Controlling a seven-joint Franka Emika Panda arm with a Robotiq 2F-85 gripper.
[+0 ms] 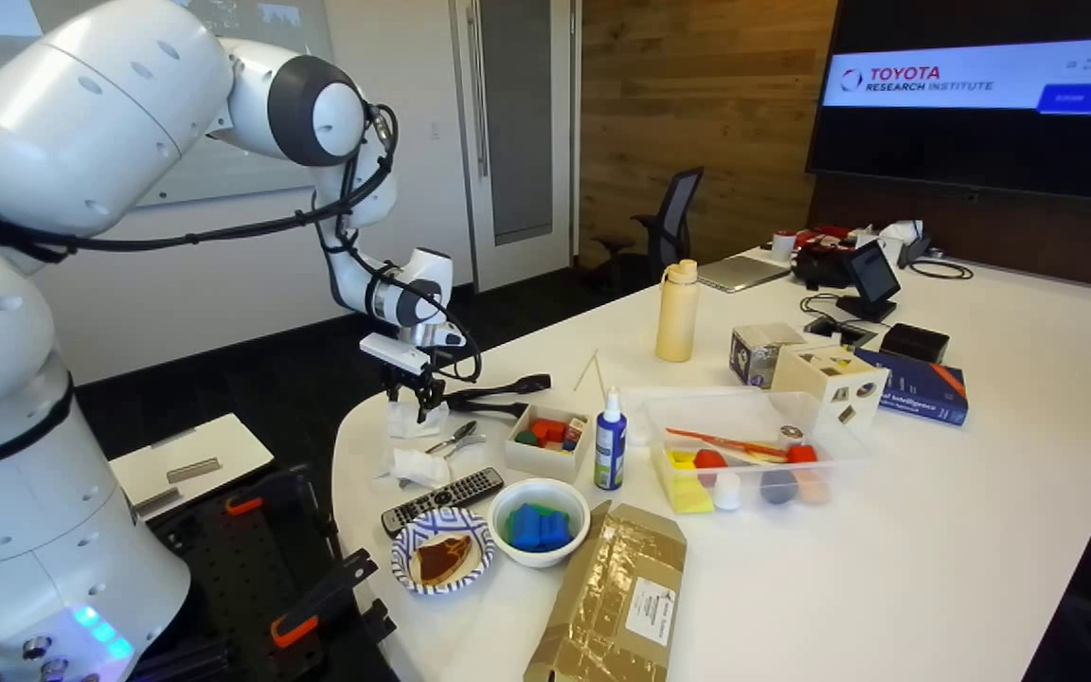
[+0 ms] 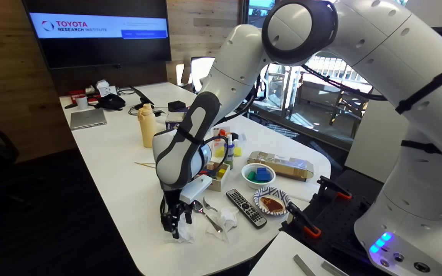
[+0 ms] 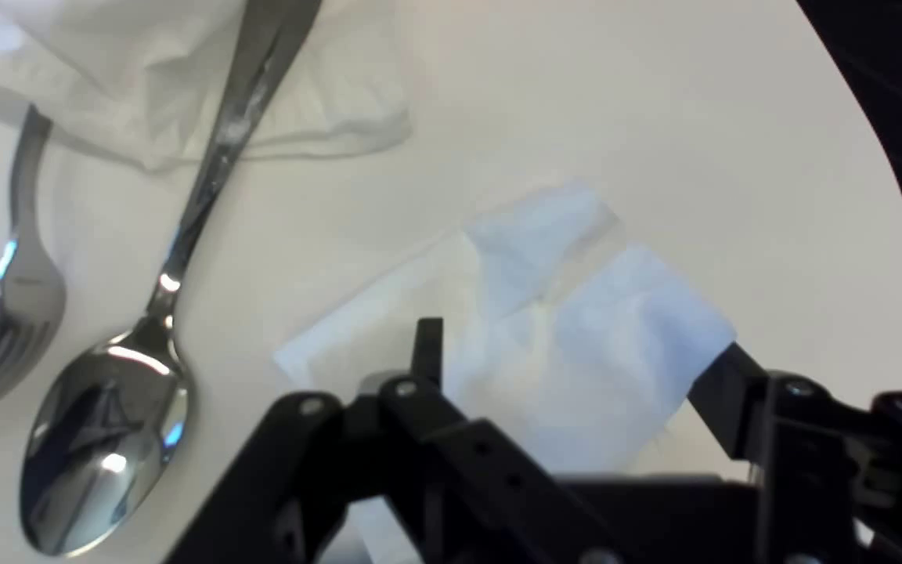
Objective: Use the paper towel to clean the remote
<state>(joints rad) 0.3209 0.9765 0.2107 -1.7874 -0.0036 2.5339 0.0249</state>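
A white, creased paper towel (image 3: 521,368) lies on the table directly below my gripper (image 3: 576,364). The gripper is open, its fingers apart on either side of part of the sheet; I cannot tell whether they touch it. In both exterior views the gripper (image 1: 408,405) (image 2: 182,228) is low over this paper towel (image 1: 416,425) (image 2: 186,233). A second crumpled white paper sheet (image 2: 227,218) lies between it and the remote; it also shows in the wrist view (image 3: 146,102). The slim dark remote (image 1: 441,500) (image 2: 246,208) with many buttons lies flat beside that sheet, out of the wrist view.
A spoon (image 3: 106,439) and fork (image 3: 24,290) lie beside the towel. A patterned plate (image 2: 263,191), a white bowl (image 1: 498,549) with blue blocks, a box of blocks (image 1: 545,461) and a spray bottle (image 1: 610,445) stand nearby. The table edge (image 3: 882,149) is close.
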